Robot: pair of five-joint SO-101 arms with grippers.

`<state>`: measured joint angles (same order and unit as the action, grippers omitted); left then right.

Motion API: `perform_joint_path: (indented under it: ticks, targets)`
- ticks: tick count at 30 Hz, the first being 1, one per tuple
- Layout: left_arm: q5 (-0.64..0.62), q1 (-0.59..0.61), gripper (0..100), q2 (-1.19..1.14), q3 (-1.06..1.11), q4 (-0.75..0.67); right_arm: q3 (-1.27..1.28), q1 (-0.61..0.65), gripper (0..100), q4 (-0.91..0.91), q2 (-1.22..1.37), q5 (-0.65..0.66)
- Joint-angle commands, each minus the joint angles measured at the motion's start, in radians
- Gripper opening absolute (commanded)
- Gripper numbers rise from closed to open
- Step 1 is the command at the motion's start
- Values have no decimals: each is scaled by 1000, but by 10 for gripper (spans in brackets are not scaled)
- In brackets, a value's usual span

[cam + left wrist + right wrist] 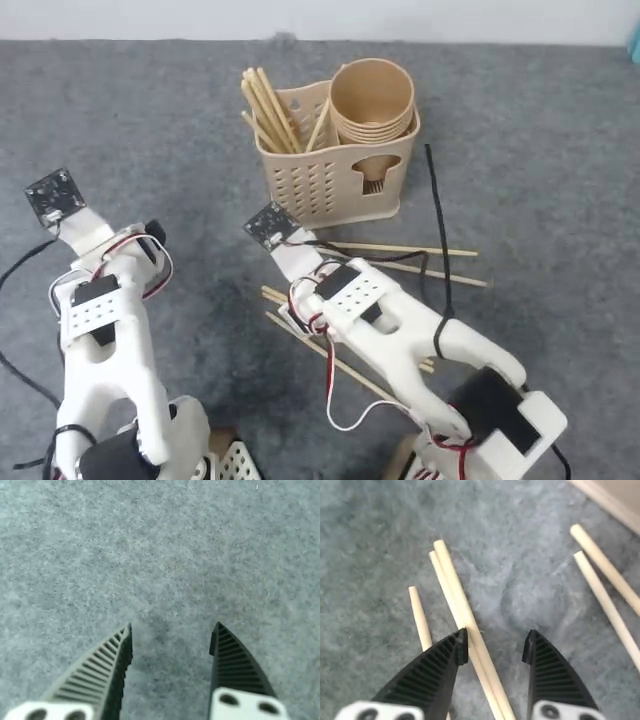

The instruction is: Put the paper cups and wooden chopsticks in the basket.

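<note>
The beige slotted basket (330, 180) stands at the back of the grey carpet. It holds a stack of paper cups (372, 95) and several wooden chopsticks (268, 110). More chopsticks lie loose on the carpet: two to the right of the basket's front (410, 250) and several under the right arm (300, 338). My right gripper (496, 642) is open, low over a touching pair of chopsticks (454, 587) that runs between its fingers, close to one finger. Another single chopstick (420, 615) lies just outside. My left gripper (172, 629) is open over bare carpet.
A black cable (438, 210) loops through the air past the basket's right side and over the loose chopsticks. Two further chopsticks (605, 577) lie off to one side in the right wrist view. Both white arms (100, 320) (400, 330) take up the front.
</note>
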<state>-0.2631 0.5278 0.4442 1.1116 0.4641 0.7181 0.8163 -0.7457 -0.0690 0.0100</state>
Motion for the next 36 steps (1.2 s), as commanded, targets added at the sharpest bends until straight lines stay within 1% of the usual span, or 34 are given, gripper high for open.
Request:
perform_joint_path:
  ticks: [1, 5, 10, 18, 22, 26, 29, 32, 36]
  targets:
    - [-18, 2, 236, 3, -42, -23, -46, -25, 188, -22, -67, 5]
    - [-18, 2, 236, 3, -42, -20, -52, -45, 188, -15, -2, 9]
    - [-18, 2, 236, 3, -41, -20, -71, -41, 188, -18, 82, 8]
    - [-18, 2, 236, 3, -41, -20, -87, 12, 188, -114, 4, 5]
    - [-18, 2, 236, 3, -41, -20, -87, -4, 188, -102, 39, 11]
    - [-18, 2, 236, 3, -41, -20, -92, -15, 188, -38, 143, 12]
    - [-18, 2, 236, 3, -39, -20, -124, -5, 188, -64, 171, 12]
    - [-18, 2, 236, 3, -39, -20, -146, 21, 188, -107, 171, 12]
    - [-18, 2, 236, 3, -41, -21, -149, 87, 188, -104, 171, 12]
